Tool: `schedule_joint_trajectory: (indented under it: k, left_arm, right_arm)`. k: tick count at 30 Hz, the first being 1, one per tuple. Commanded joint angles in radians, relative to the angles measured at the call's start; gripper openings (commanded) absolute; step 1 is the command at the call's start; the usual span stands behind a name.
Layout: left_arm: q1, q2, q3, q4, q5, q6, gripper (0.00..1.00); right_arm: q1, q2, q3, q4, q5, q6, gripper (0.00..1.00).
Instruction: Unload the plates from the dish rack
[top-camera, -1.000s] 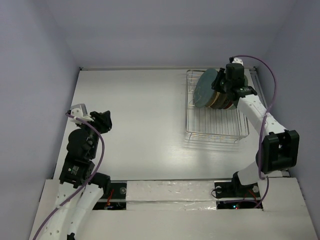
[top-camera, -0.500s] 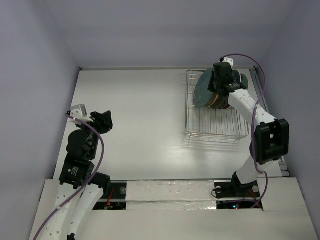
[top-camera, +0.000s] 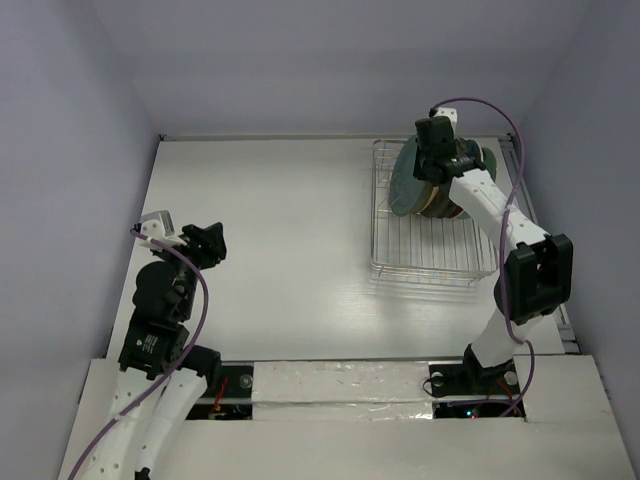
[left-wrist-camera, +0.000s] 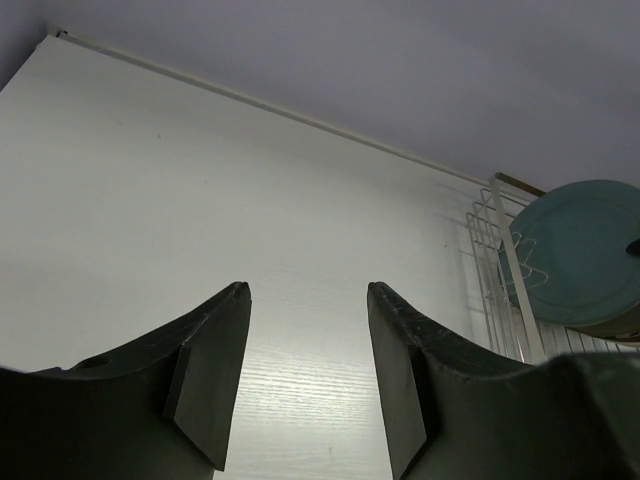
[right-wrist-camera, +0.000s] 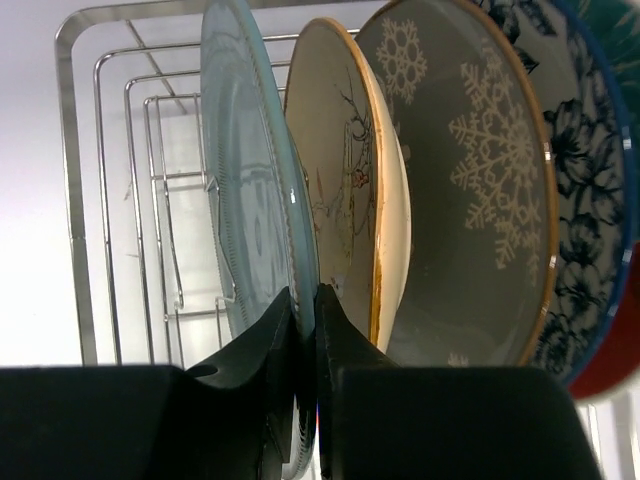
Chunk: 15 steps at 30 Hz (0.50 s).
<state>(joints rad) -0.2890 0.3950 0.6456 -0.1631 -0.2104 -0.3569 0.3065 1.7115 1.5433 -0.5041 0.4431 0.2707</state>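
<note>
Right pincer clenched on the lower rim of the pale teal plate, one finger on each face; the plate stands upright in the dish rack. Just right of the pincer, upright in the same rack: cream plate, grey snowflake plate, blue floral plate. Left pincer released, jaws apart, above the worktop, rack well off to its right.

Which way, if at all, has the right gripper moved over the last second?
Yes. The right gripper shifted left against the dish rack, ending over the teal plate, jaws pinching its rim.
</note>
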Motion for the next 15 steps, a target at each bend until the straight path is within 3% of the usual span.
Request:
schedule_joint_trajectory:
  k: [1, 10, 15]
  left_arm:
    - [-0.004, -0.008, -0.004, 0.036, 0.003, 0.004, 0.47]
    - [-0.004, -0.01, -0.006, 0.036, 0.003, 0.003, 0.5]
    - [-0.004, -0.007, -0.008, 0.037, 0.003, 0.001, 0.5]
  right_arm:
    - [0.034, -0.102, 0.124, 0.088, 0.042, -0.022, 0.0]
    - [0.141, -0.354, 0.098, 0.12, 0.092, -0.015, 0.0]
    - [0.236, -0.379, 0.031, 0.166, 0.089, 0.022, 0.0]
